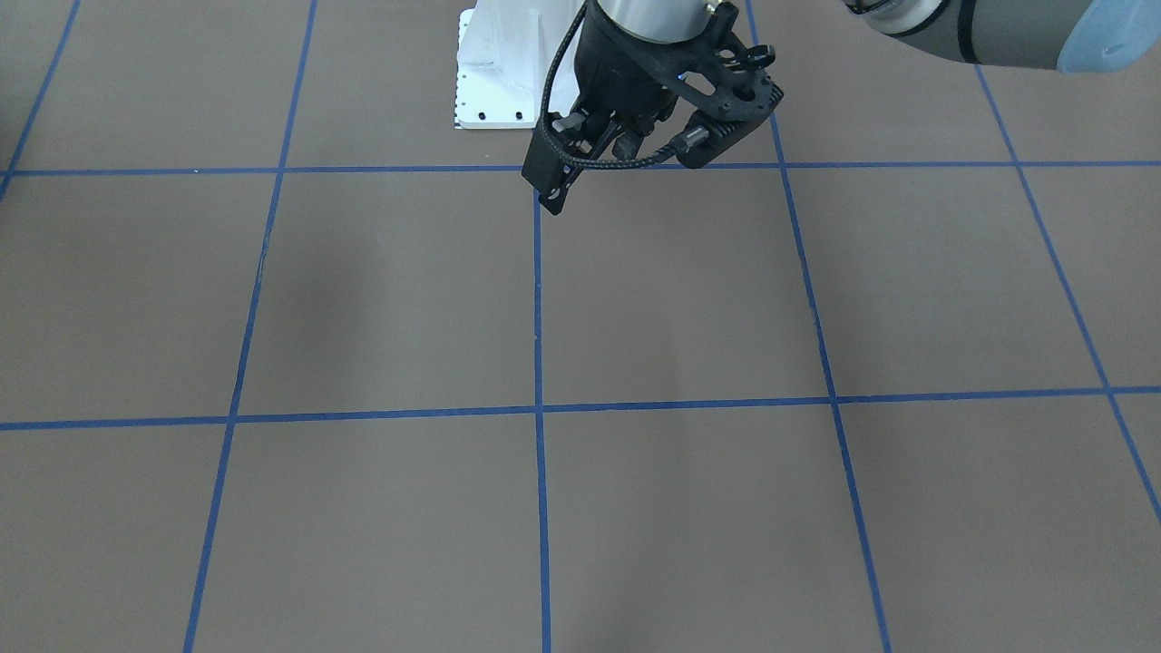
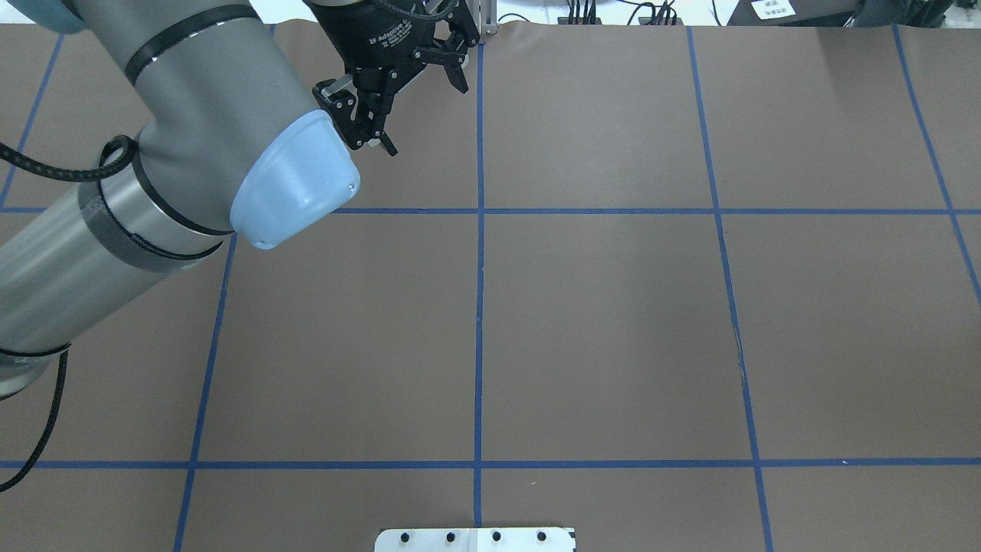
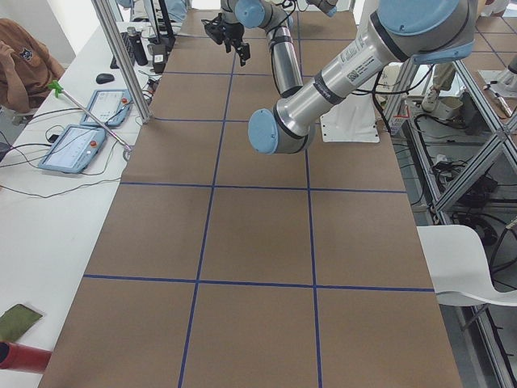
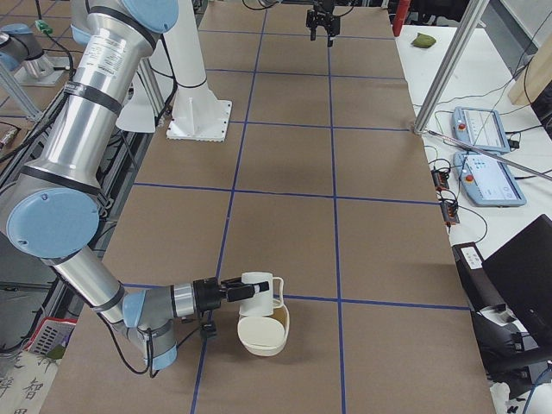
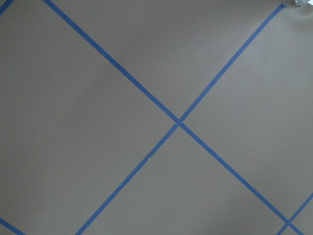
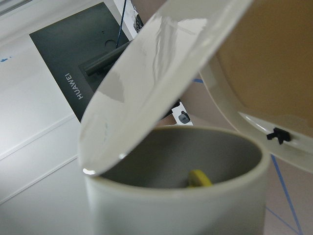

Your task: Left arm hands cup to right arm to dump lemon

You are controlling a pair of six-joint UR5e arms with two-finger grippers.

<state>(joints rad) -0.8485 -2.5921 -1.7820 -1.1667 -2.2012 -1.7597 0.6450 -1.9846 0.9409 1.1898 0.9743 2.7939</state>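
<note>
In the exterior right view the near right arm reaches low over the table, and its gripper point(image 4: 235, 291) meets the white cup point(image 4: 259, 293). The gripper is shut on the cup, holding it. The cup hangs just above the rim of a cream bowl point(image 4: 263, 336). The right wrist view shows the cup's rim point(image 6: 181, 142) close up, with the yellow lemon point(image 6: 199, 178) inside and the bowl point(image 6: 161, 73) beside it. The left gripper point(image 2: 406, 103) point(image 1: 617, 154) hovers open and empty over the table's far side, small and distant in the exterior right view point(image 4: 321, 21).
The white robot base plate point(image 1: 494, 82) point(image 2: 475, 539) sits at the table's robot-side edge. Blue tape lines point(image 5: 178, 122) grid the brown table. A person point(image 3: 20, 65) and teach pendants point(image 3: 73, 149) are on the operators' side. A dark monitor point(image 6: 73, 73) stands behind.
</note>
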